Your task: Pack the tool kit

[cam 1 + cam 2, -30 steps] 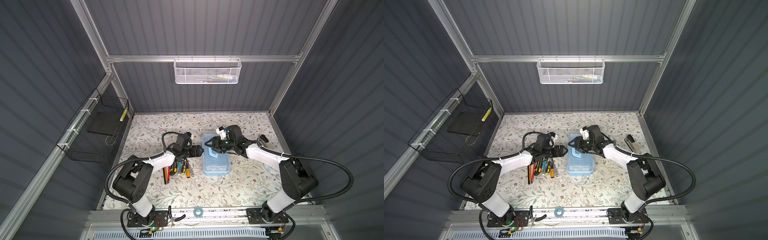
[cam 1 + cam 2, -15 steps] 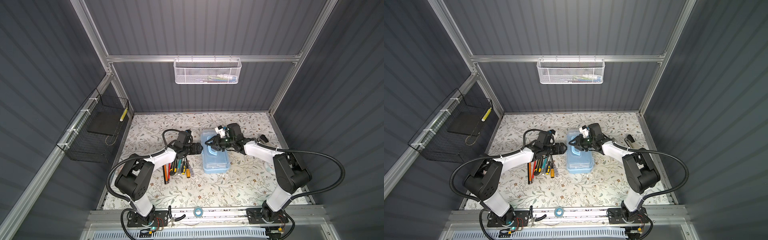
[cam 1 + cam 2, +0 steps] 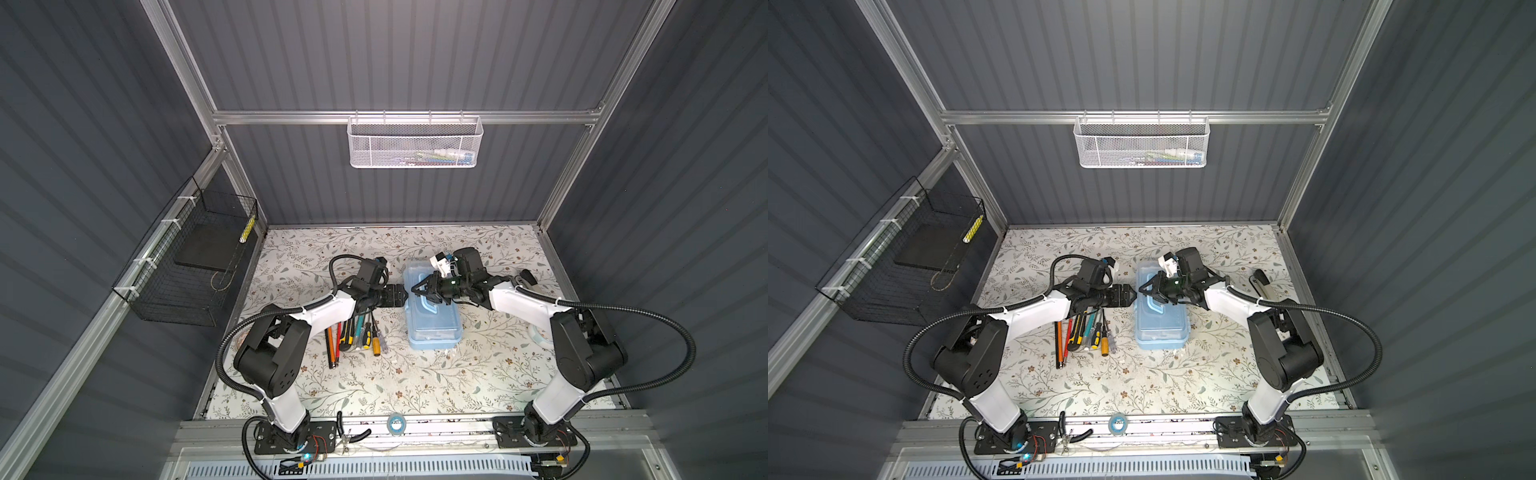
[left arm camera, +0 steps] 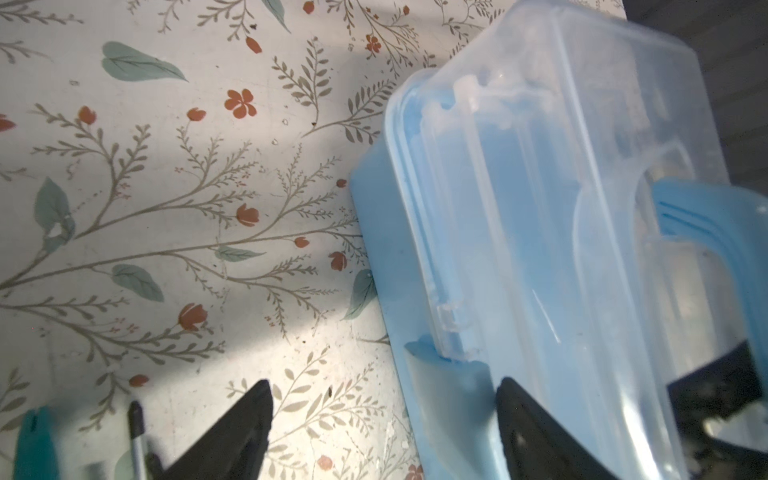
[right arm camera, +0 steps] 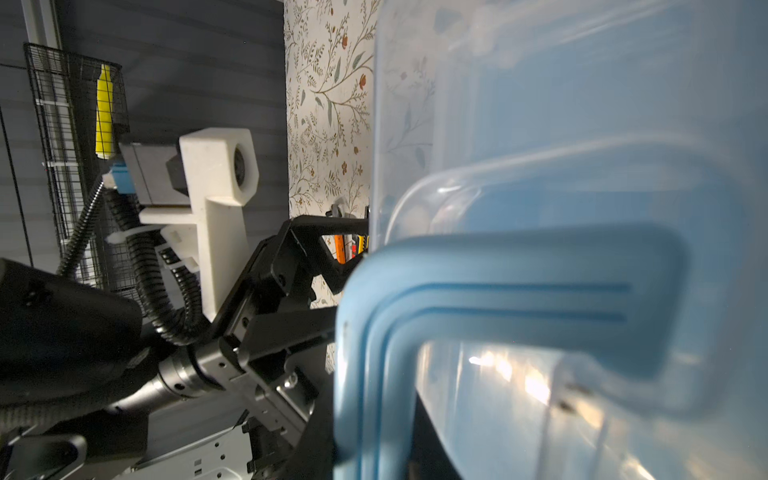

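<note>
A: Where's the kit?
B: The tool kit [image 3: 436, 328] is dead centre of the table [image 3: 374, 386] in both top views. Its long side runs 12 to 6, with the clear lid on and the blue handle [image 3: 429, 307] on top.

A: Left side?
B: The left gripper [image 3: 403, 296] sits at the kit's 10 o'clock, jaws spread wide, gripping nothing. In the left wrist view one finger [image 4: 232, 436] is over bare table. The other is in front of the latch on the kit's long side, with the side wall between them. Touching or not, can't tell.

A: Right side?
B: The right gripper [image 3: 414, 287] comes in from 3 o'clock over the far half of the lid. Its fingers are clenched to a point, just beside the left gripper's tips. In the right wrist view the handle [image 5: 498, 286] looms close. The fingers are hidden there, so can't tell if the handle is pinched.

A: Anything else?
B: Loose tools [image 3: 357, 332] lie in a row at the kit's 8 o'clock, partly under the left arm. The white mesh basket [image 3: 415, 145] hangs at 12 on the back wall. The black wire basket [image 3: 187, 266] is at 10 on the side wall. A tape roll [image 3: 395, 424] is at 6 on the front rail.
</note>
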Available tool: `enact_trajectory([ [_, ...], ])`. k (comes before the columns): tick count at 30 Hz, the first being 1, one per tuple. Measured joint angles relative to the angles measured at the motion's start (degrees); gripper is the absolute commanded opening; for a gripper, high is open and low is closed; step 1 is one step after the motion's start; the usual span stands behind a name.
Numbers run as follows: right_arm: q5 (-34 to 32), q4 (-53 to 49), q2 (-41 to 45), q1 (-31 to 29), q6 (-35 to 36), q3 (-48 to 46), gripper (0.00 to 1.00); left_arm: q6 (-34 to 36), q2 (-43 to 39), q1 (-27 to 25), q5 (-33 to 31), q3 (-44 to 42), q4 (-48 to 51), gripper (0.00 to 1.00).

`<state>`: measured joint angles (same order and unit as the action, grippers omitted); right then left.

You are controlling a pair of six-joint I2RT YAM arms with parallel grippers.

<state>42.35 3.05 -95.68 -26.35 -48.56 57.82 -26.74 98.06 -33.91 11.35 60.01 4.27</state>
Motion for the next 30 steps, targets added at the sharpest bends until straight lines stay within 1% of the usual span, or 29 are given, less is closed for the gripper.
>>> enact_trajectory([
  [2,2.62,2.14,1.64,0.83,-0.61,-2.78,0.0,0.17,-0.81,-0.31,0.66,0.0,1.01,0.86],
  [4,6.69,6.6,2.75,2.49,-2.56,-5.7,0.0,0.17,-1.88,-0.42,1.66,-0.02,1.07,0.86],
  [9,17.05,21.46,2.84,6.8,-10.32,-11.41,0.0,-0.5,-7.37,-0.85,6.38,-1.73,-1.42,0.86],
  [12,22.23,30.34,1.14,7.52,-15.1,-13.33,0.0,-1.7,-11.02,-1.7,8.59,-3.67,-4.2,0.85],
  [13,23.52,32.79,0.46,7.54,-16.44,-13.64,0.0,-2.23,-12.11,-1.99,9.01,-4.46,-5.01,0.85],
  [15,26.27,38.82,-1.44,7.96,-20.09,-14.23,0.0,-3.13,-14.36,-2.29,9.57,-6.51,-6.51,0.75],
  [16,27.41,41.53,-2.34,8.24,-21.7,-14.38,0.0,-3.61,-15.63,-2.47,9.57,-7.87,-7.23,0.74],
  [17,28.55,45.29,-3.61,8.79,-24.09,-14.56,0.0,-4.17,-16.7,-2.54,9.46,-9.09,-7.8,0.76],
  [20,30.42,58.84,-8.33,10.95,-32.72,-14.95,0.0,-5.57,-18.99,-2.43,7.58,-11.82,-8.0,0.77],
  [22,30.82,67.32,-11.39,12.35,-38.16,-14.95,0.0,-6.27,-19.76,-2.36,6.34,-12.74,-7.74,0.8],
  [24,30.62,72.72,-12.94,13.49,-41.94,-15.06,0.0,-6.58,-20.46,-2.36,5.57,-13.35,-7.21,0.84],
  [26,30.38,75.01,-13.42,14.05,-43.65,-15.39,0.0,-6.6,-21.42,-2.1,5.31,-14.12,-7.13,0.87],
  [30,29.81,76.39,-13.51,14.58,-44.3,-15.93,0.0,-7.5,-22.4,-1.62,5.4,-15.43,-9.07,0.86],
])
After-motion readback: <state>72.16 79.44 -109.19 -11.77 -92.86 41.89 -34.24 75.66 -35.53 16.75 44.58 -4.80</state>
